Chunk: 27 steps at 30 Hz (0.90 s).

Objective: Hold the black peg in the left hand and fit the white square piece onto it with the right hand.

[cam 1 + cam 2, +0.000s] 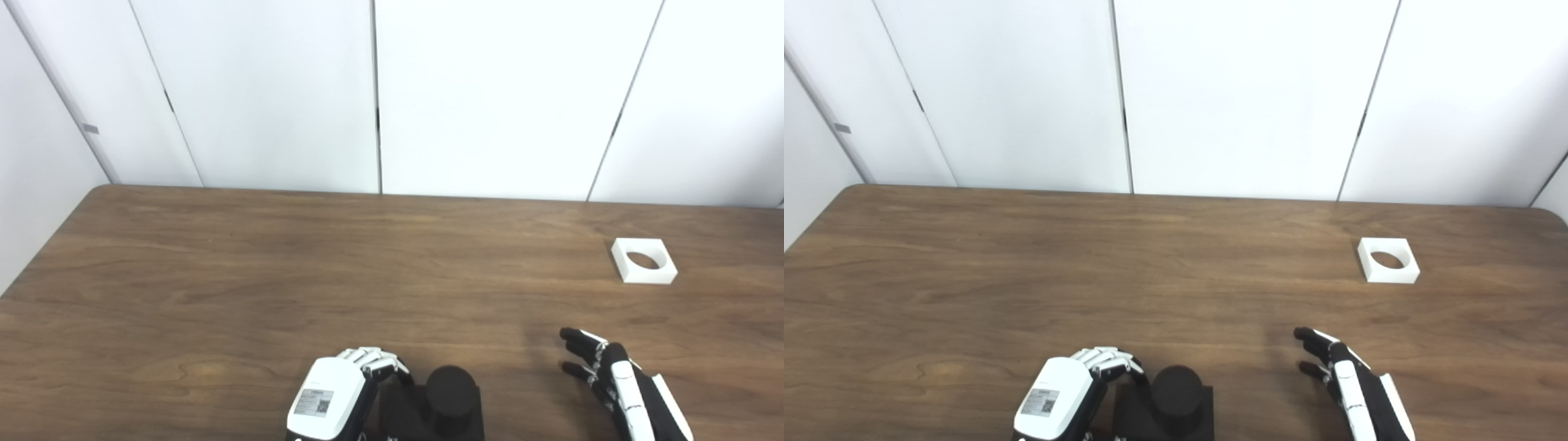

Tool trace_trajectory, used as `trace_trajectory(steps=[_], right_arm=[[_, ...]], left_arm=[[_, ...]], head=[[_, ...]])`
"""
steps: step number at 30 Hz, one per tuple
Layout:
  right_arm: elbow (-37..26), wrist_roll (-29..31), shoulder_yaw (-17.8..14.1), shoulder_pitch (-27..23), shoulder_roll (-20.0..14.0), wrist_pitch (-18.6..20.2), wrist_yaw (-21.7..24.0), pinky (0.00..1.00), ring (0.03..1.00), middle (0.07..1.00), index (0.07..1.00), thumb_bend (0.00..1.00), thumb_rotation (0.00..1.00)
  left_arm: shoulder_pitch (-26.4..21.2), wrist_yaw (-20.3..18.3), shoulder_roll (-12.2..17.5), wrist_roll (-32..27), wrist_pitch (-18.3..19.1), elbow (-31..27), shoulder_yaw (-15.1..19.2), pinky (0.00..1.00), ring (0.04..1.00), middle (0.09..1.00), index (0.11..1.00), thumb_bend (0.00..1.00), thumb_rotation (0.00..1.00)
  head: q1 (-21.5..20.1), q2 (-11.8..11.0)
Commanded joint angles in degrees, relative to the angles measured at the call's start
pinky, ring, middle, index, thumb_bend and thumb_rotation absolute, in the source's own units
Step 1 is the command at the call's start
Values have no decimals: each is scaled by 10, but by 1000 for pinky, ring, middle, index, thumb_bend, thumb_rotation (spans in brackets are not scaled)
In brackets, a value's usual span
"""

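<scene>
Peg (450,392) base cut off, L hand (334,395) fingers grasping it; R hand (618,383) fingers spread, empty.

A wooden table (257,275) fills the lower part of both views. Its top is dark brown with a clear grain that runs from left to right, and its far corners are rounded. Behind the table stands a white wall (490,92) made of flat panels. Thin dark seams (376,98) separate the panels; the middle one is vertical, the others look tilted. On the left, a pale grey strip (61,92) runs diagonally down to the table corner and carries a small grey tag (90,128). The light is even and soft, and the far part of the tabletop shows a faint sheen. The floor cannot be seen.
</scene>
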Motion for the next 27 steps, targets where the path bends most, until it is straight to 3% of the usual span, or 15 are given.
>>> trace_trajectory(steps=[1, 7, 11, 17, 27], right_arm=[[-15, 0, 9, 7, 16, 2, 9, 772, 875, 853, 735, 447, 1000], [-17, 9, 6, 7, 14, 8, 11, 787, 886, 860, 738, 451, 1000], [-19, 15, 4, 8, 13, 10, 11, 796, 887, 857, 738, 456, 1000], [-15, 17, 7, 7, 12, 3, 14, 800, 886, 855, 734, 410, 1000], [-13, -3, 14, 7, 17, 0, 9, 779, 876, 850, 727, 380, 1000]], left_arm=[[5, -13, 10, 14, 6, 27, -1, 754, 773, 721, 489, 509, 54], [1, -8, 16, 10, 0, 43, -2, 761, 777, 725, 489, 509, 54], [-1, -30, 19, 11, 11, 36, 0, 779, 788, 735, 491, 506, 56], [-2, -30, 22, 3, 7, 43, 4, 762, 779, 726, 490, 508, 54], [-7, -6, 35, -18, -9, 72, 14, 746, 772, 722, 490, 509, 52]], head=[[0, 0], [-6, 1], [-20, 1], [-42, 2], [-54, -1]])
